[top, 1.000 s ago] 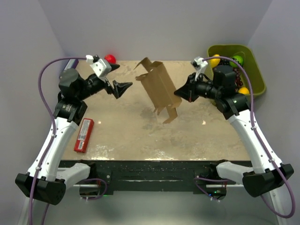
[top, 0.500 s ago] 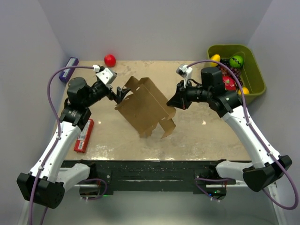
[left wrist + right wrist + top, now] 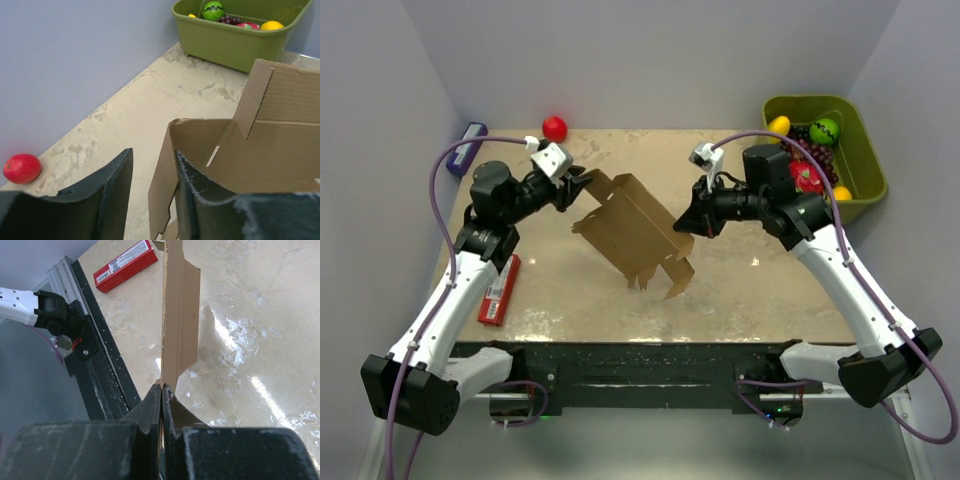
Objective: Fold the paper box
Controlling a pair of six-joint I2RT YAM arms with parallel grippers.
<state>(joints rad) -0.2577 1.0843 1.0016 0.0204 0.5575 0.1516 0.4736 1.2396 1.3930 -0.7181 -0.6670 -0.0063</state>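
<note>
right claw (image 3: 689, 225) pinched shut on a thin edge of the paper box (image 3: 632, 232), jaws closed down to the cardboard's thickness in the wrist view. likely an anchor grip, meant to steady the half-formed sleeve for work at its other end.

left claw (image 3: 582, 181) parted to a middling gap, straddling one upright wall at the box's open end. pale surface (image 3: 750, 290) showing between the outer finger and the cardboard, so apparently not clamped; judged as closing to grip that wall.

box raised between the two arms, over the middle of the surface, tilted. contact between its lower flaps and the surface: impossible to tell. well apart from the flat red box (image 3: 499, 289) near the left arm, from the red ball (image 3: 554, 128) and small purple box (image 3: 472, 135) at the far left, and from the green bin (image 3: 865, 155) of fruit at the far right.

long axis on a diagonal in the overhead view, far-left to near-right. open mouth, with one tall notched flap standing beside it, aimed at the left claw. two loose notched flaps trailing toward the near edge, just below the right claw's grip. seen edge-on from the right wrist, reaching away toward the flat red box.
</note>
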